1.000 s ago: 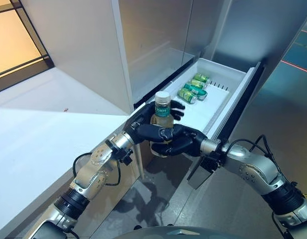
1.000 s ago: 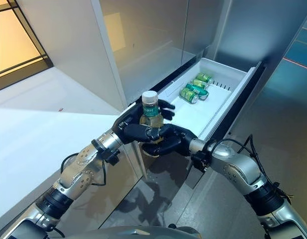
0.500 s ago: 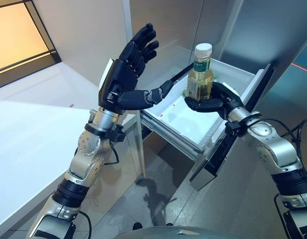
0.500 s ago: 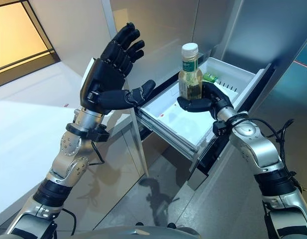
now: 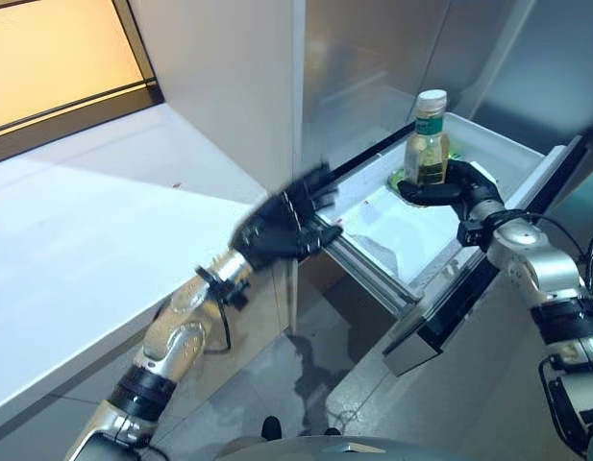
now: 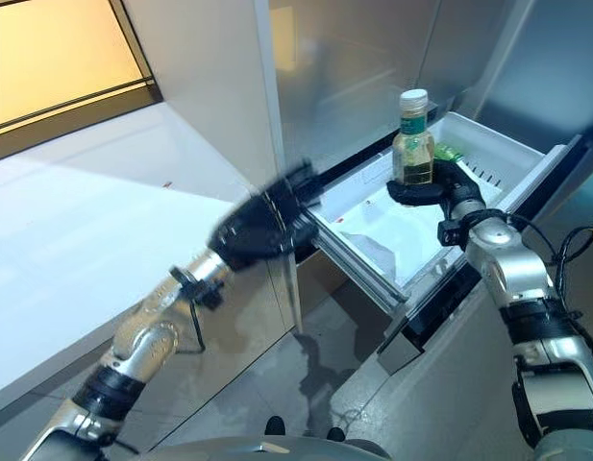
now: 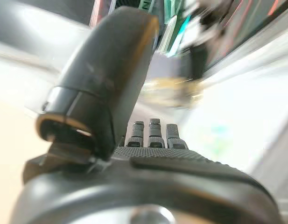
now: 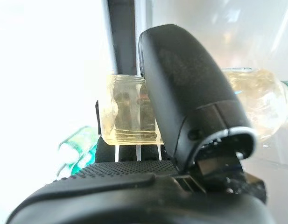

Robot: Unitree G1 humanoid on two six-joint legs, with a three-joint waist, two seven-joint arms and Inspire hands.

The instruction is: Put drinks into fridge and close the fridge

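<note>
Right wrist view: right hand point(image 8: 181, 154) has thumb and fingers curled round the bottle point(image 8: 134, 109).
Bottle: one, upright, white cap, yellowish drink, held above the far end of the open fridge drawer point(image 5: 373, 226).
Cans: green ones point(image 6: 448, 152) partly hidden behind the bottle; count unclear.
Left hand point(image 5: 282, 229): beside the drawer's near corner, fingers straight, holding nothing.

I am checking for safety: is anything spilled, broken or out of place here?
Nothing stands out. The right hand holds the bottle upright, cap on, over the open drawer; no spill shows.
</note>
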